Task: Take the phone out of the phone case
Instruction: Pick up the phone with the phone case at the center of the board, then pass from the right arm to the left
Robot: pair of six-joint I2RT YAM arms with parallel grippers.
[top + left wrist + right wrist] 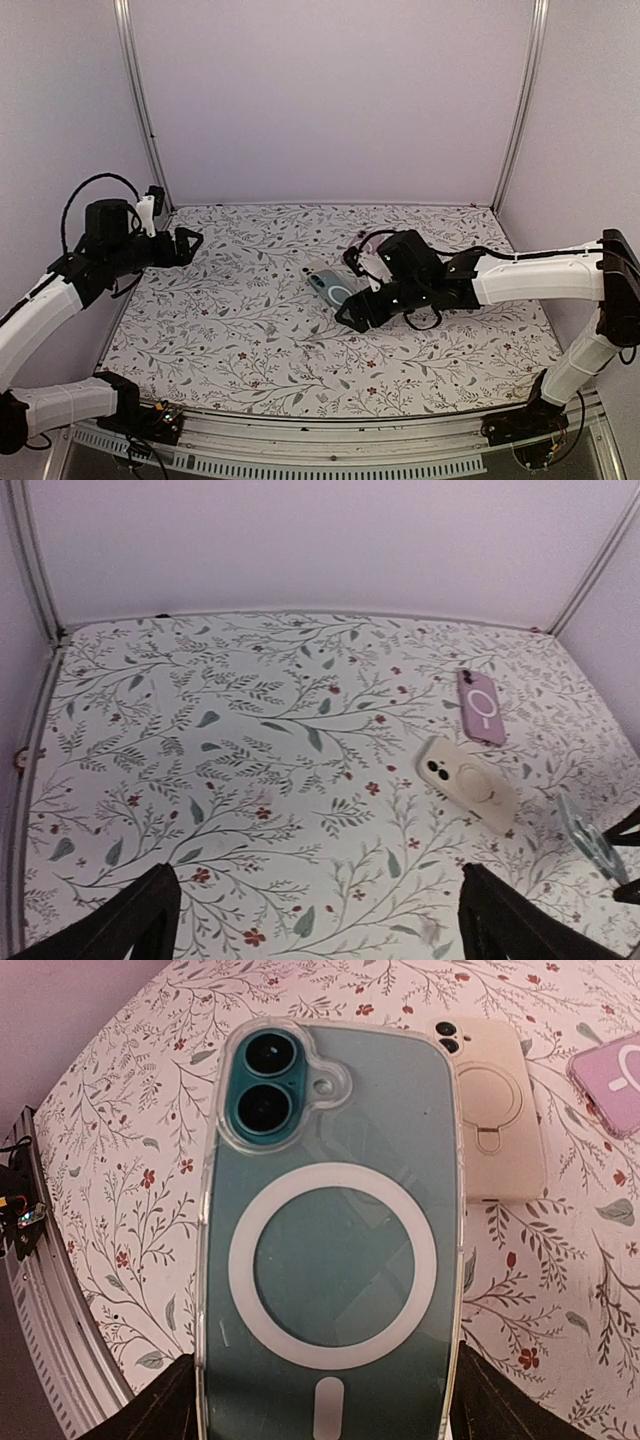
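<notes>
3 cases: clear case (400, 1080) w/ teal phone (330, 1260), cream case (490, 1110), purple case (610, 1085).

Mid-table: the cased phone (330, 1260) is held up above the table, a little right of the centre, its lower end between the jaws of the right gripper (352, 312), which is reaching in from the right. Two loose cases are lying flat behind it. The nearer case (492, 1110) is resting just beyond the phone's top corner, and the farther case (612, 1085) is lying beside that one, not touching. The left gripper (188, 243) is hanging over the far left corner, well apart from all three.
</notes>
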